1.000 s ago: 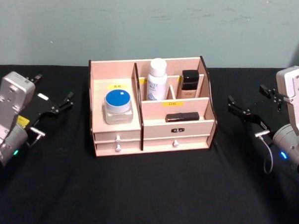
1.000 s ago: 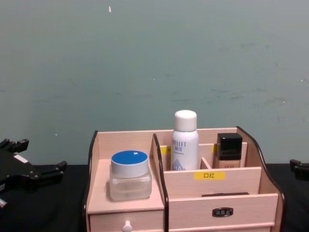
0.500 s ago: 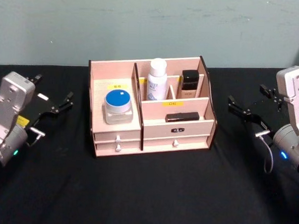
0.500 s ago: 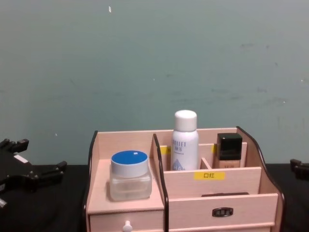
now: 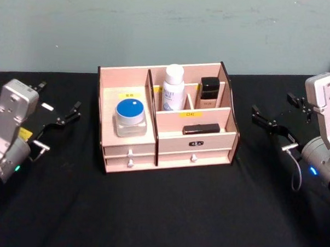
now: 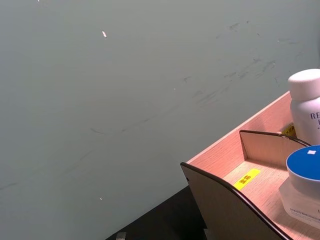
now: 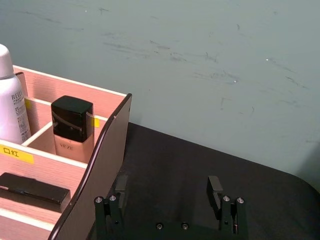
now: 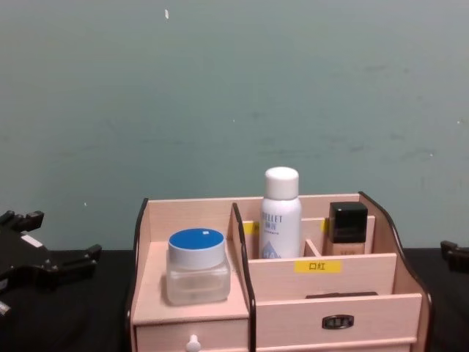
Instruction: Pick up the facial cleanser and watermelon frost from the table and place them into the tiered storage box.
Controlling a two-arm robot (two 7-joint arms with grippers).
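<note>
Nothing has moved: both grippers, left (image 5: 58, 117) and right (image 5: 275, 124), wait with open, empty jaws beside the filled tiered storage box (image 5: 166, 149).

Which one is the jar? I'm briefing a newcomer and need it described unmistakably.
Find the tiered storage box at the table's middle. Its wide left compartment holds the jar alone. It is squat, clear-bodied and blue-lidded, unlike the tall white bottle and black-capped bottle behind the divider.
</note>
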